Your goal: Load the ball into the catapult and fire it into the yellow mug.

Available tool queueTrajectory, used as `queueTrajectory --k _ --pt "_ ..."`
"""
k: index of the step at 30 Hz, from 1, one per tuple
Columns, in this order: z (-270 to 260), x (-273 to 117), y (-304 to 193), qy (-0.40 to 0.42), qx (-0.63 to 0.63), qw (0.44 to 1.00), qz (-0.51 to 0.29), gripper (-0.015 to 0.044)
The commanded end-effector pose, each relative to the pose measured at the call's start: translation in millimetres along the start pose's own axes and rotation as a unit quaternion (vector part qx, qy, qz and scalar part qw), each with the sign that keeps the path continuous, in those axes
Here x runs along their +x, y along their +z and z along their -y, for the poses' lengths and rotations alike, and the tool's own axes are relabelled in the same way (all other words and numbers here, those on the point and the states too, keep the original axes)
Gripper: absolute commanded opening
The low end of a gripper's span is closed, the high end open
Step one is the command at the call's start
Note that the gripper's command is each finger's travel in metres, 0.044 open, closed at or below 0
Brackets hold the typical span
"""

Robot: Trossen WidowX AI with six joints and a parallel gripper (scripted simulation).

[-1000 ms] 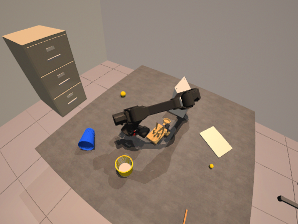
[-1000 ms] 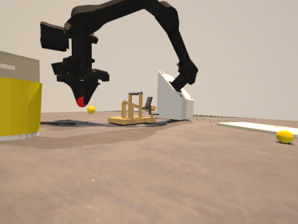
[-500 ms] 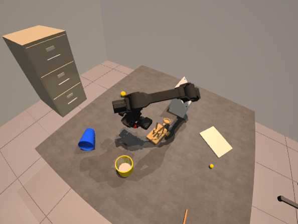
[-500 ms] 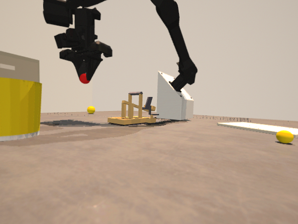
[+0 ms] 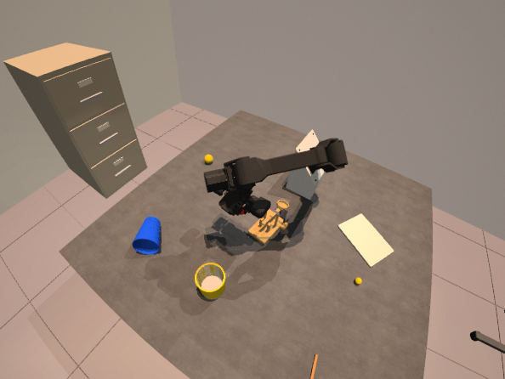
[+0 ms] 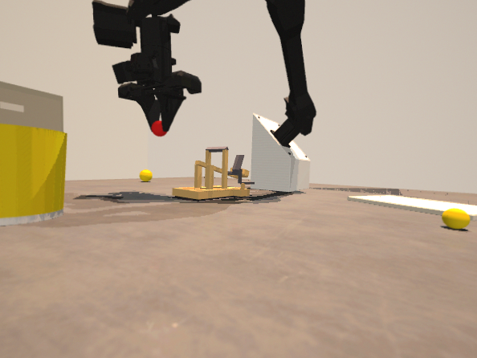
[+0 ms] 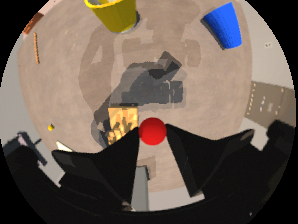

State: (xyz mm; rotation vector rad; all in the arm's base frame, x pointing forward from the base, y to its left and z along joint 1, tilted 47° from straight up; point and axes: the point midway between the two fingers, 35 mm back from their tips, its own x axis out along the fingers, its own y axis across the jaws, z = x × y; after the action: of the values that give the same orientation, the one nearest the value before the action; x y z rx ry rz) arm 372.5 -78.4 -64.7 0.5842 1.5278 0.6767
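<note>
My gripper point(image 6: 160, 125) point(image 7: 152, 128) is shut on the red ball point(image 5: 242, 212) point(image 6: 159, 128) point(image 7: 152, 132) and holds it in the air, above the height of the catapult's frame. The wooden catapult point(image 5: 262, 233) point(image 6: 193, 193) point(image 7: 123, 116) stands on the table, to the right of the gripper in the top and exterior views. Its cup point(image 5: 283, 205) is at the end away from the yellow mug and holds nothing that I can see. The yellow mug point(image 5: 216, 291) point(image 6: 32, 172) point(image 7: 116, 17) stands upright, open end up.
A blue cup point(image 5: 150, 234) point(image 7: 225, 27) lies on its side. Two yellow balls point(image 5: 208, 159) point(image 5: 358, 281) point(image 6: 145, 175) point(image 6: 455, 218) rest far apart on the table. A pale flat panel point(image 5: 365, 240) lies at the right. The arm's white wedge mount point(image 6: 271, 168) stands behind the catapult.
</note>
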Motion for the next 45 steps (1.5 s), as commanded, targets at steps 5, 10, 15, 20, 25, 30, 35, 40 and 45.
queueTrajectory --k 5,10,15,20,25,30,35,40,45 --pt "-12 5 -21 -0.002 0.005 1.0 -0.019 0.0" --pt "-20 8 -36 -0.002 0.008 1.0 -0.03 0.0" --pt "-28 11 -49 -0.003 0.016 0.999 -0.035 0.0" --pt "-36 13 -63 -0.003 0.026 0.999 -0.042 0.0" --pt "-43 18 -81 -0.006 0.04 0.998 -0.056 0.0" --pt "-51 24 -100 -0.006 0.051 0.996 -0.072 0.0" --pt "-63 33 -121 0.001 0.052 0.994 -0.095 0.0" --pt "-74 42 -143 0.009 0.053 0.992 -0.118 0.0" --pt "-86 49 -165 0.016 0.054 0.989 -0.14 0.0"
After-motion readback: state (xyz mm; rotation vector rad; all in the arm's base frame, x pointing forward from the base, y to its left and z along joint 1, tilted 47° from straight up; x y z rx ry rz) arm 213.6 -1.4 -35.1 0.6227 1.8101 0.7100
